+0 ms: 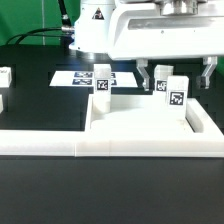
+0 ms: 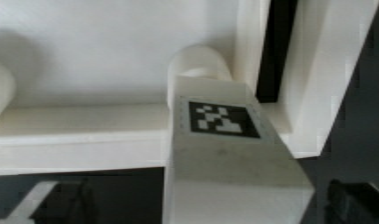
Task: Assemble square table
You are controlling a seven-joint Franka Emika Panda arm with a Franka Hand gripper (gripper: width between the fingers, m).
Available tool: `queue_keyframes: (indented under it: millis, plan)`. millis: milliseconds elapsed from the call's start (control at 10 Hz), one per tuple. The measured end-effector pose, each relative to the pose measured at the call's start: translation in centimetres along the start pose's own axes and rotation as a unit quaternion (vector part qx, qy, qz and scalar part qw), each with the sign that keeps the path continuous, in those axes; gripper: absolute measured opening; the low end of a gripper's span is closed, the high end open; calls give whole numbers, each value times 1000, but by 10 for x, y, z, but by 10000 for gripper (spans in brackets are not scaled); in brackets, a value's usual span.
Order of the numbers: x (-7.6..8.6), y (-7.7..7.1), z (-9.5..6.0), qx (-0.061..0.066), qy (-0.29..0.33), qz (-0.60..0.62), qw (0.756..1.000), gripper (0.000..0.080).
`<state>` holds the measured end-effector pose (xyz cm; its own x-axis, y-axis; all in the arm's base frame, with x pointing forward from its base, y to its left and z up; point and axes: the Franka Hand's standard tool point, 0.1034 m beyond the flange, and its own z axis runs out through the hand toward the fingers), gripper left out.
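Note:
The white square panel (image 1: 135, 122) lies flat inside the L-shaped rail. One tagged white leg (image 1: 103, 80) stands on its far corner at the exterior view's left. A second tagged leg (image 1: 173, 90) stands on the far corner at the exterior view's right. My gripper (image 1: 175, 84) is open and straddles this second leg, one finger on each side with a gap to both. In the wrist view this leg (image 2: 221, 130) runs up the middle between my gripper's (image 2: 200, 206) dark fingers (image 2: 47, 202), its far end on the panel (image 2: 97, 55).
The low white L-shaped rail (image 1: 100, 146) runs along the front and the exterior view's right of the panel; its wall shows in the wrist view (image 2: 324, 70). The marker board (image 1: 78, 77) lies behind. Two more white parts (image 1: 4, 76) sit at the exterior view's left edge.

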<state>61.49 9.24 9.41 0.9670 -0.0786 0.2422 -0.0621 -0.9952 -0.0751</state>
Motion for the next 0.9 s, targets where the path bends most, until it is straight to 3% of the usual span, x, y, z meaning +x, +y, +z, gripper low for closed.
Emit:
queue_keyframes:
  millis: [100, 300, 500, 900]
  plan:
    - [3, 1, -2, 3, -13, 11, 1000, 649]
    - [-4, 2, -1, 13, -105, 30, 994, 649]
    - [-8, 6, 3, 14, -172, 33, 984, 649]
    - [-3, 2, 10, 11, -166, 41, 985, 649]
